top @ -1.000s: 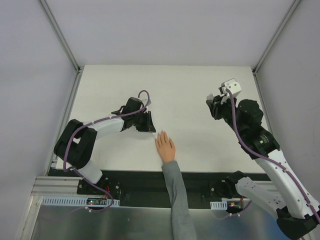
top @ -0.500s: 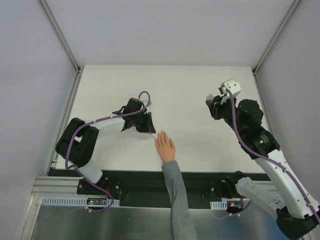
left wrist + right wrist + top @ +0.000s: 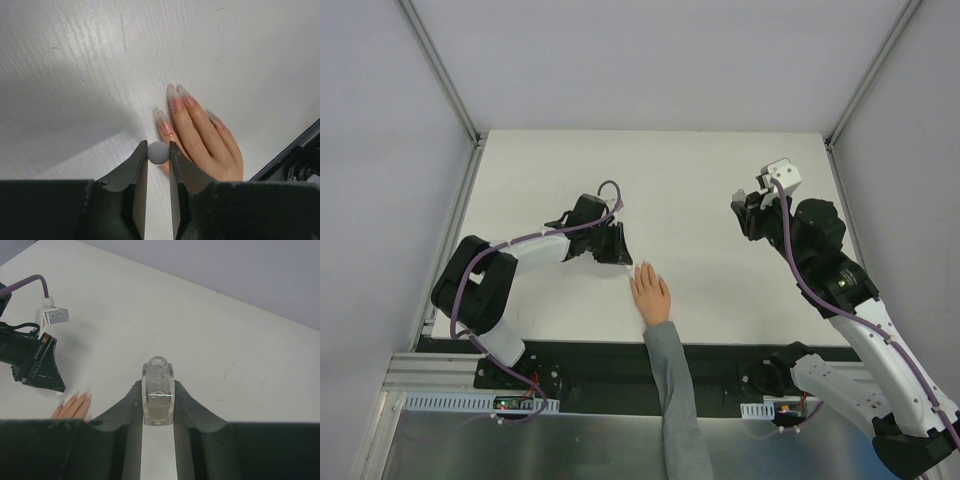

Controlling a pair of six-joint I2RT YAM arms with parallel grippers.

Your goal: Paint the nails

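Hand: a pale pink hand [image 3: 650, 293] is laid flat, palm down, on the white table [image 3: 720, 170], close to its near edge and between the two arm bases; a grey sleeve [image 3: 672, 400] runs back from it over the dark base rail.
Long axis: the hand is stretched from the near edge toward the far side, with the fingers held together and aimed away from the bases, tilted slightly to the left in the top view.
Nails: the nails [image 3: 172, 102] are seen in the left wrist view as long, clear, pointed tips with pink at the base; they are aimed up and left in that view.
Left claw: the left gripper [image 3: 158, 150] is clamped on a small grey round knob [image 3: 158, 152], seen end on, with the jaws only narrowly apart around it.
Knob and nails: the knob is held just beside the nearest finger's nail; whether it touches cannot be told.
Right claw: the right gripper [image 3: 158, 386] is closed on a small clear bottle [image 3: 158, 400], which is kept upright with its open neck on top.
Spacing: the right gripper is held over the right side of the table, well apart from the hand.
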